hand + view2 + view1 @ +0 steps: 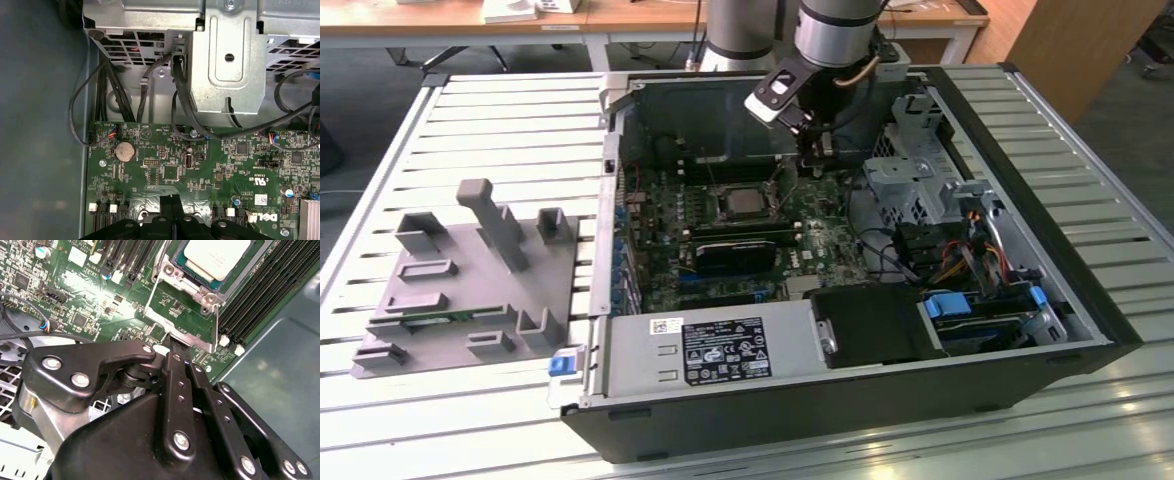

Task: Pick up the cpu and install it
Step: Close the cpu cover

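**Desk:** Where do we place the cpu (744, 203) for the caption?

**Field:** We see it lying flat in the socket (715, 205) near the middle of the green motherboard (670, 262), silver top up. The board sits inside an open computer case (854, 415), which lies on its side on a slatted table (507, 130). The second wrist view shows the chip's pale lid and thin greenish edge. The metal retaining frame (214, 322) beside it is swung open, and bare board shows through its window.

**Desk:** And the arm?

**Field:** We have the gripper (817, 155) reaching down into the case, over the board on the exterior view's right of the socket and apart from the chip. In both wrist views its two black fingers (166, 205) are clenched together, with only a thin seam between them and nothing gripped that we can see. In the second wrist view the tips are just beside the outer edge of the open frame. We cannot tell whether they touch it.

**Desk:** What else do we name?

**Field:** The first wrist view shows a round coin battery (125, 149) on the board, black cables (80, 107) looping off it, and a grey metal drive cage (227, 55) next to it. Long black memory slots (260, 285) run alongside the socket. In the exterior view, a grey power supply (707, 350) sits against the case's near wall. A grey parts fixture (467, 290) stands on the table at the exterior view's left, well apart from the arm.
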Controlling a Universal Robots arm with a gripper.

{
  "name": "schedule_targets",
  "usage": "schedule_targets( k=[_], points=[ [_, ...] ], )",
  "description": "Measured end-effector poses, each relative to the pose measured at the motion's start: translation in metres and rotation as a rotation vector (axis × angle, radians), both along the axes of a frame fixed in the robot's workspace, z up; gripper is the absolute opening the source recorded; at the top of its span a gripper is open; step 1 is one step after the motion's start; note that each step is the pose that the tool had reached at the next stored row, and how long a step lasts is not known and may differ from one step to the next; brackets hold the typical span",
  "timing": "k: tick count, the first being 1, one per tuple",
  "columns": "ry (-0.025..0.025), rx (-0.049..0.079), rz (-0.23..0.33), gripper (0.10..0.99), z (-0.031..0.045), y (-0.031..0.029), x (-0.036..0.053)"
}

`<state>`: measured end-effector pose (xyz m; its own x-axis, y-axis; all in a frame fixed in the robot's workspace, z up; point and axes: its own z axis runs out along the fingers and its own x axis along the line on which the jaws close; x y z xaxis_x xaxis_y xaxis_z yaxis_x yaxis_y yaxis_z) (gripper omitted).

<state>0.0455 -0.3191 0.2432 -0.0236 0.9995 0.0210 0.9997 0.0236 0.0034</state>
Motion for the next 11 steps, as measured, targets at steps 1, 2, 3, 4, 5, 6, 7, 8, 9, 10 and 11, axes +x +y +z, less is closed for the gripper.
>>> schedule_targets(
  k=[1,2,3,4,5,6,7,8,9,10,11],
  points=[
    [0.0000,0.000,0.000,0.106,0.0000,0.0000,-0.0005],
    [0.0000,0.000,0.000,0.106,-0.0001,0.0000,-0.0013],
    [0.0000,0.000,0.000,0.106,-0.0003,0.0000,-0.0019],
    [0.0000,0.000,0.000,0.106,-0.0004,0.0000,-0.0025],
    [0.0000,0.000,0.000,0.106,-0.0005,0.0000,-0.0030],
    [0.0000,0.000,0.000,0.106,-0.0006,0.0000,-0.0036],
    [0.0000,0.000,0.000,0.106,-0.0008,0.0000,-0.0040],
    [0.0000,0.000,0.000,0.106,-0.0009,0.0000,-0.0046],
    [0.0000,0.000,0.000,0.106,-0.0011,0.0000,-0.0052],
    [0.0000,0.000,0.000,0.106,-0.0012,0.0000,-0.0059],
    [0.0000,0.000,0.000,0.106,-0.0014,0.0000,-0.0065]
  ],
)
